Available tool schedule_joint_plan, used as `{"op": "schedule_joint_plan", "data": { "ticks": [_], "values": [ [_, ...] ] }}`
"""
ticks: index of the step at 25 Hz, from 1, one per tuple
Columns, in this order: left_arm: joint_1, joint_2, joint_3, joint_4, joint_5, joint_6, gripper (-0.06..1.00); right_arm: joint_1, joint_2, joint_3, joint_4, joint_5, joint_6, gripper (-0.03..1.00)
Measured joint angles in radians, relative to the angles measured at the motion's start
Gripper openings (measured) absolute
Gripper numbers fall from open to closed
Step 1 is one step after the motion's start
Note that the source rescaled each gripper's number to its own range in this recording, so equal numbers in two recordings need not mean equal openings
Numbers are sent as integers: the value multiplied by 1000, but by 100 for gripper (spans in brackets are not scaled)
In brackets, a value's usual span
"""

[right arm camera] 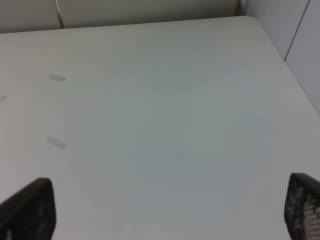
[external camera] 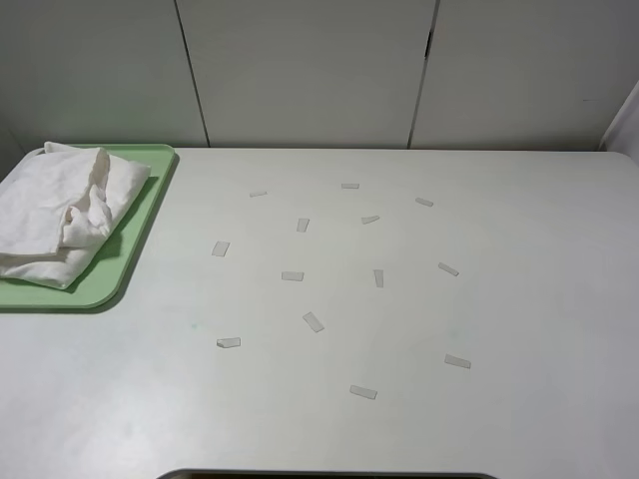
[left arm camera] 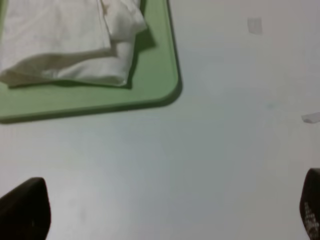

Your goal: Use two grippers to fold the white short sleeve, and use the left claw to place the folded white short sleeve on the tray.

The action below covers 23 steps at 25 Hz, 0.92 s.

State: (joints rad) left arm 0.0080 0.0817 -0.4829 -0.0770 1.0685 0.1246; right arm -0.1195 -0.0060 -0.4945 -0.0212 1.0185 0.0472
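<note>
Both hands, left (left arm camera: pixel 165 210) and right (right arm camera: pixel 170 210), gape over white table (external camera: pixel 399 319); shirt (external camera: pixel 60 215) fills tray (external camera: pixel 130 254).

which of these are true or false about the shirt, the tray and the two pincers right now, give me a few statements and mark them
1. The white short sleeve lies folded on the green tray. True.
2. The tray sits at the right edge of the table. False: it is at the far left in the high view.
3. The left pincer grips the shirt. False: its fingers are spread over bare table, holding nothing.
4. The right pincer is open and empty. True.
5. Small tape strips are scattered over the table. True.
</note>
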Motion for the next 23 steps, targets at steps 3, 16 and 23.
{"op": "schedule_joint_plan", "data": {
  "ticks": [3,16,23],
  "values": [
    [0,-75,1,0,-1,0,100,0,0,0,0,0,0,100],
    [0,-89,1,0,2,0,100,0,0,0,0,1,0,100],
    [0,-89,1,0,2,0,100,0,0,0,0,1,0,100]
  ]
}}
